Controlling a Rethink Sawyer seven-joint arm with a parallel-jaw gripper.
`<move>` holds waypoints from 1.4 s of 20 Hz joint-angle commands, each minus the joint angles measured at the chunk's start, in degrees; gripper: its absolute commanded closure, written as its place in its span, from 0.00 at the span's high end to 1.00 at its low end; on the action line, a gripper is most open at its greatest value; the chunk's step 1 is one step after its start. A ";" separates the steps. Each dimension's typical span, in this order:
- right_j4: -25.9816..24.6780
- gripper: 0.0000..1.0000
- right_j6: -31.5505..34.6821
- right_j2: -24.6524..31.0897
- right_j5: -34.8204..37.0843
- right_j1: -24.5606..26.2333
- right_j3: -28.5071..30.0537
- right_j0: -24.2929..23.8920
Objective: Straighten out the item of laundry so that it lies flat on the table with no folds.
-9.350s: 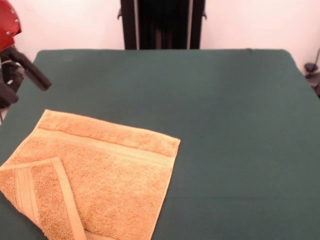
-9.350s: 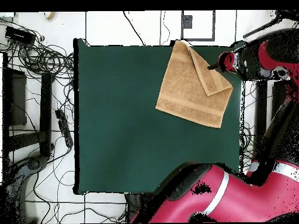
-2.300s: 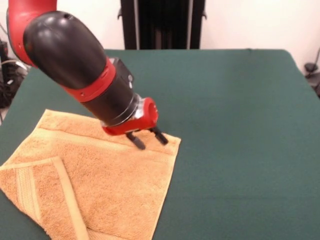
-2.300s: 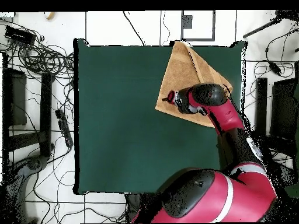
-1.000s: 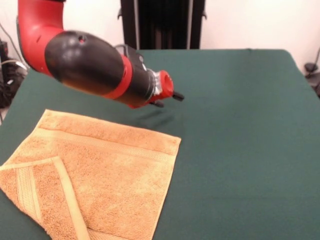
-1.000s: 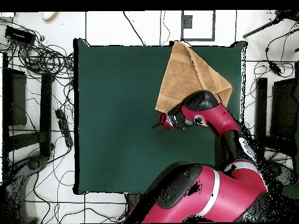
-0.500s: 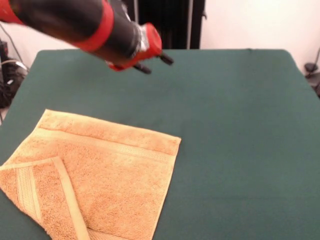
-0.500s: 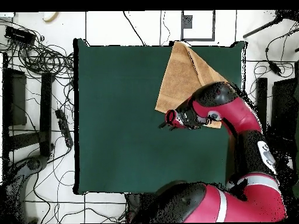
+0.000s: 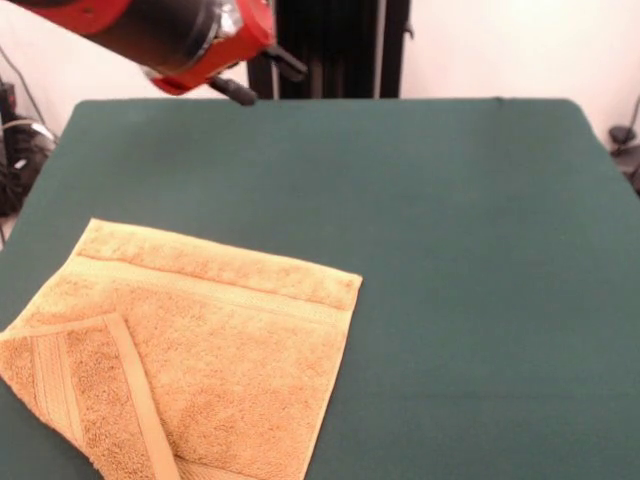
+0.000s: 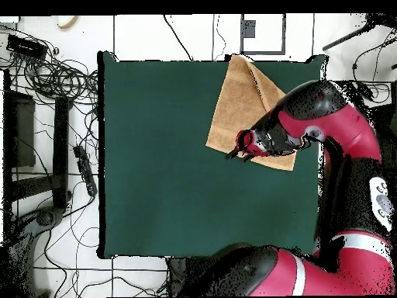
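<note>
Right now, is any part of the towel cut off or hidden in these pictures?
Front view: the towel runs past the bottom edge, so its near corner and the end of its folded flap are cut off. Overhead view: the whole towel is in frame, but the arm and the gripper cover its lower right part.

The golden-orange terry towel lies toward seven o'clock on the dark green table in the front view, turned askew. Its corner toward eight o'clock is folded back over the cloth, showing a flat woven band; the rest lies flat.
</note>
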 commanded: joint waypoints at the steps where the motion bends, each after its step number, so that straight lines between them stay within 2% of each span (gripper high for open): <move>1: -3.42 1.00 17.78 3.16 10.86 10.68 -18.77 -0.01; 5: -4.65 1.00 16.55 3.78 16.38 16.63 -30.62 -0.40; 9: -4.50 1.00 17.34 3.03 18.59 20.43 -37.53 -0.31; 12: -3.40 1.00 19.93 1.65 19.27 22.44 -40.10 -0.07; 15: -3.06 1.00 18.17 1.82 19.58 24.12 -41.77 0.09; 19: -1.57 1.00 22.44 1.07 18.95 26.00 -43.09 0.66; 28: 0.30 1.00 22.76 1.81 16.06 30.60 -47.57 2.19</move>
